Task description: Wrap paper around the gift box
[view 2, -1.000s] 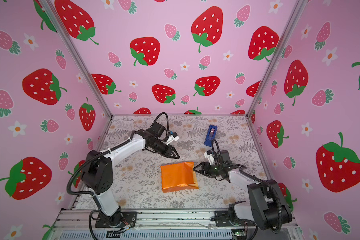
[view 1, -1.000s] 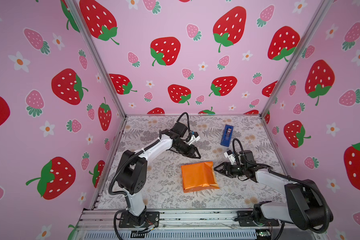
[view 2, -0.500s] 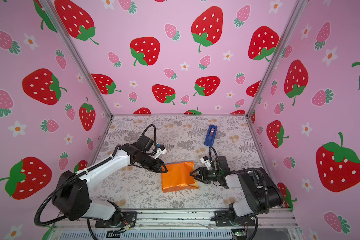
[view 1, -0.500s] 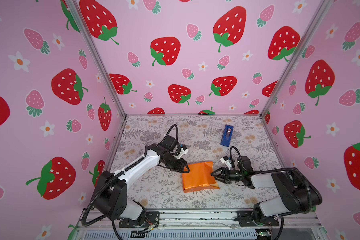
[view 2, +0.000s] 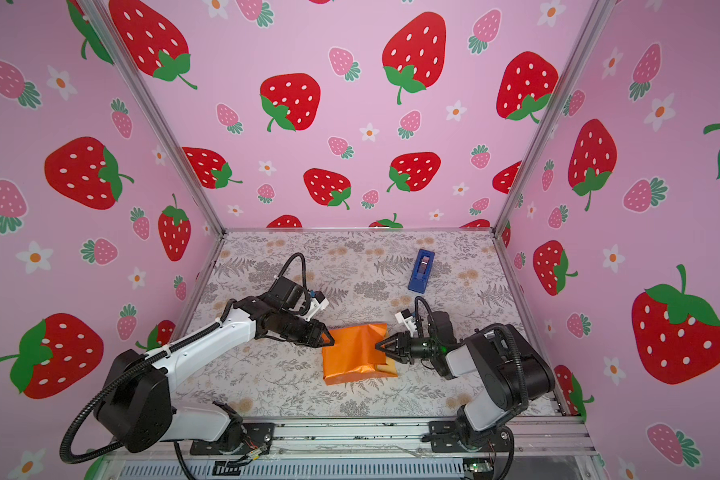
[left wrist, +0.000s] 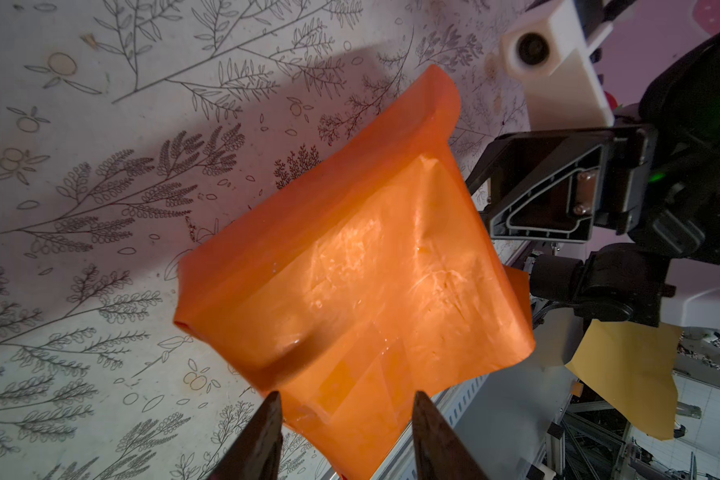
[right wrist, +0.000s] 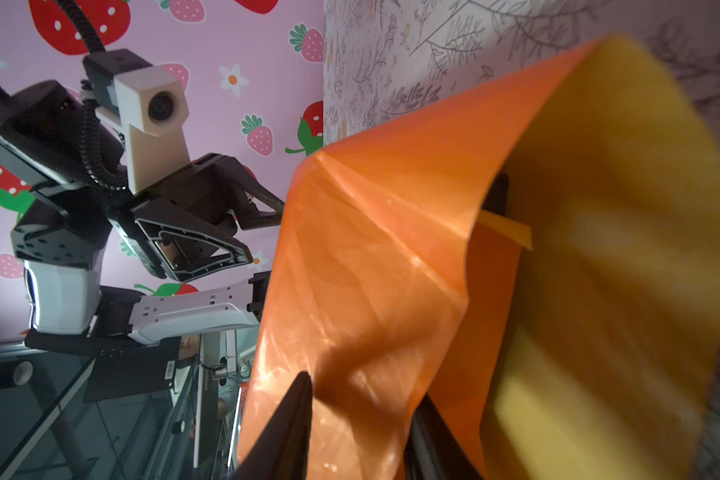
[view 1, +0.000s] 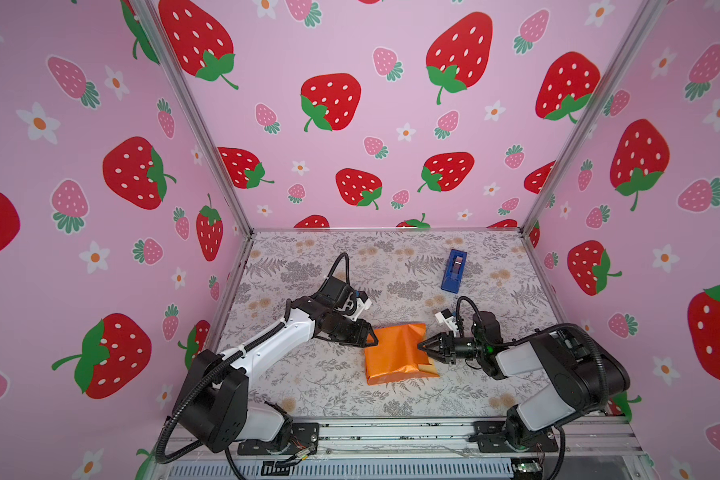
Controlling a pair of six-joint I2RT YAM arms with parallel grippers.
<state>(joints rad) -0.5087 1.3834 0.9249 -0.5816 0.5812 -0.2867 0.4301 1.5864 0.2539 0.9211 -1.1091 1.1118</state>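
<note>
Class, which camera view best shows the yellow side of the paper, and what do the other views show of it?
The right wrist view: the paper turns its yellow side across much of the picture, though blurred. The left wrist view shows only the orange side. Both top views show only a small yellow corner.

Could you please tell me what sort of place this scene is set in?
Probably a robot test booth, not a home: pink strawberry-print wall panels on silver aluminium frame posts, and two black-and-white robot arms bolted to a metal rail beside a floral tabletop.

walls [view 1: 391, 54]: pink strawberry print | tabletop [view 1: 292, 266]: grey floral (leafy sprigs)
</note>
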